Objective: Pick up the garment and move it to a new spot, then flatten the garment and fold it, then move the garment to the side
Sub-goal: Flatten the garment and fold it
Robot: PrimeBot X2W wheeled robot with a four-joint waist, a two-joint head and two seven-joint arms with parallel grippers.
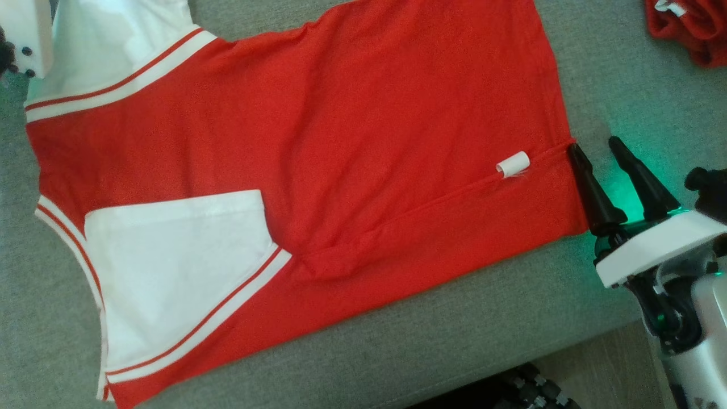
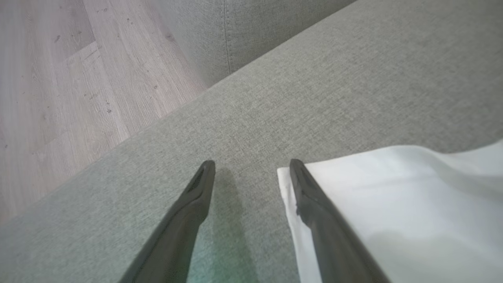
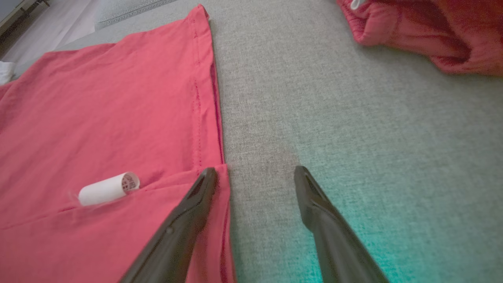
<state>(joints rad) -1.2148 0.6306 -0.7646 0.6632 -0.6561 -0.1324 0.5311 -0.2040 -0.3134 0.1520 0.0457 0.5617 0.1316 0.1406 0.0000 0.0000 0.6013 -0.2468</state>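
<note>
The garment, a red jersey with white sleeves and striped trim, lies spread flat on the grey cushion; its near long edge is folded over, with a small curled white tag at the fold. My right gripper stands open at the garment's hem corner, one finger over the red cloth, the other over bare cushion, nothing between them. In the left wrist view my left gripper is open at the edge of a white sleeve, one finger over it. A pale part of the left arm shows top left.
A smaller crumpled red cloth with a white label lies at the far right of the cushion, also in the right wrist view. The cushion's front edge drops to wooden floor. Bare cushion lies right of the hem.
</note>
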